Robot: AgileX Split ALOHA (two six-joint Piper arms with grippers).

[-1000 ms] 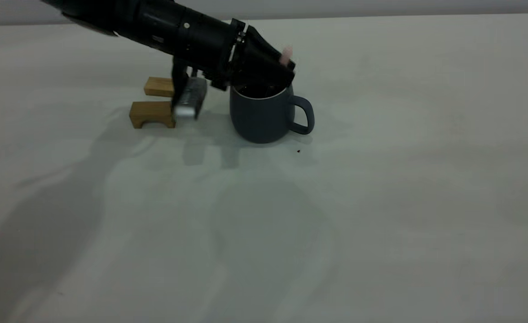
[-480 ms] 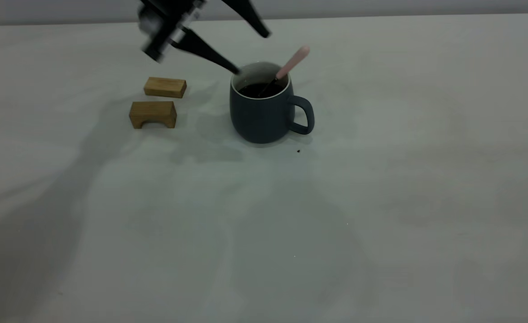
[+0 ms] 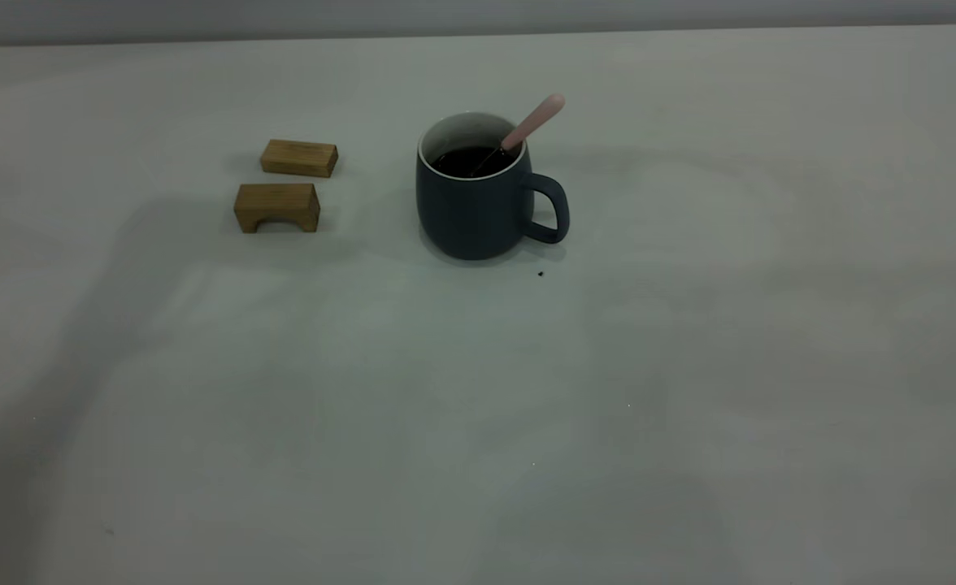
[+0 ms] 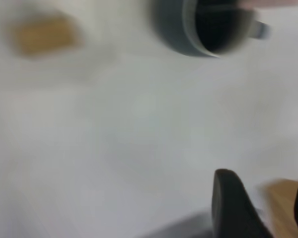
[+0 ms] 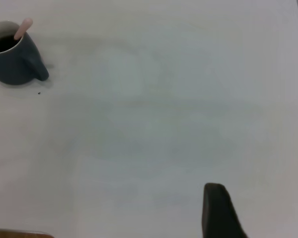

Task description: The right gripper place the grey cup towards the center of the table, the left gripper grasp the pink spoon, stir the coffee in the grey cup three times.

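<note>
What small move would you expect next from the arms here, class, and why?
Probably none beyond parking: the pink spoon leans free in the grey cup with its bowl in the coffee. The left gripper is open and well away; the right gripper is open, far off.
</note>
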